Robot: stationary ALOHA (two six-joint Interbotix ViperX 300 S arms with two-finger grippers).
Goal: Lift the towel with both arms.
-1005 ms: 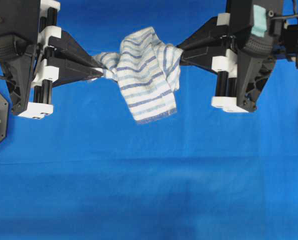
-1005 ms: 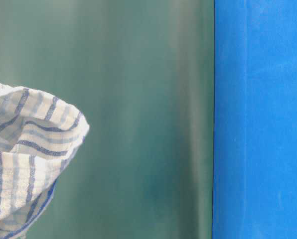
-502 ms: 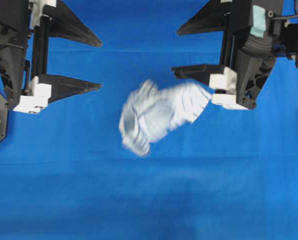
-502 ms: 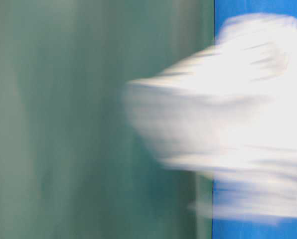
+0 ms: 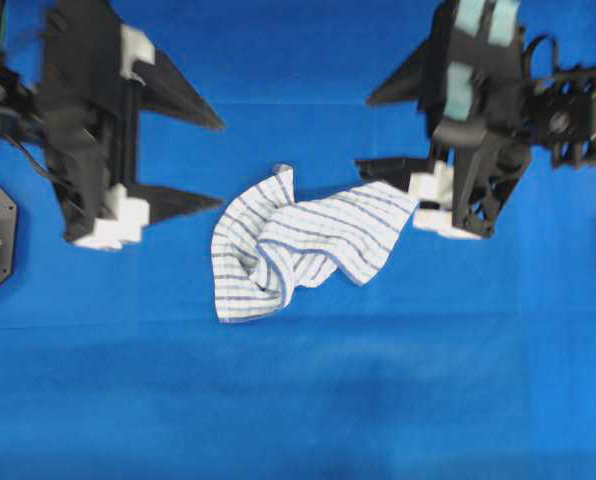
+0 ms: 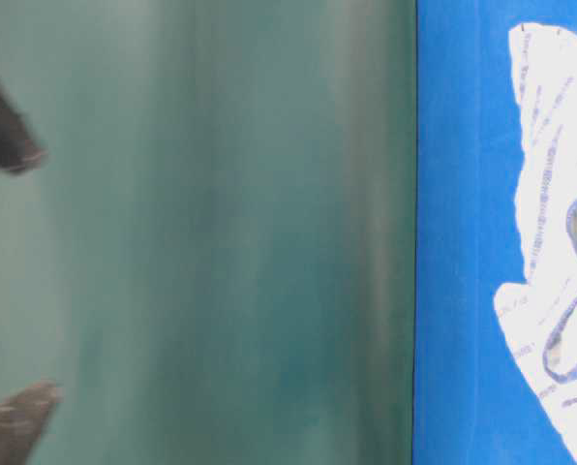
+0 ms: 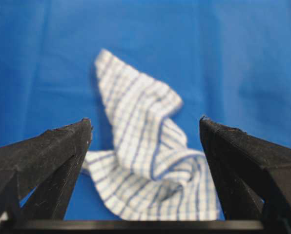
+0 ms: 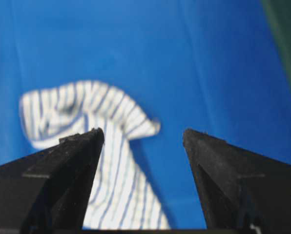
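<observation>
In the left wrist view, the left gripper (image 7: 145, 129) is seen with its jaws spread wide and nothing between them, angled down over the towel (image 7: 145, 170). The right gripper (image 8: 143, 136) is likewise held agape and empty. The towel (image 5: 298, 245) is found crumpled on the blue cloth (image 5: 298, 400), between the two arms, gripped by neither.

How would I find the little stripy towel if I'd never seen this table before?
Look at the big plain blue cloth that covers the whole table. Between the two black grippers, both open, lies a small crumpled towel. It is the only white thing with thin blue and grey stripes on all that plain blue.
</observation>
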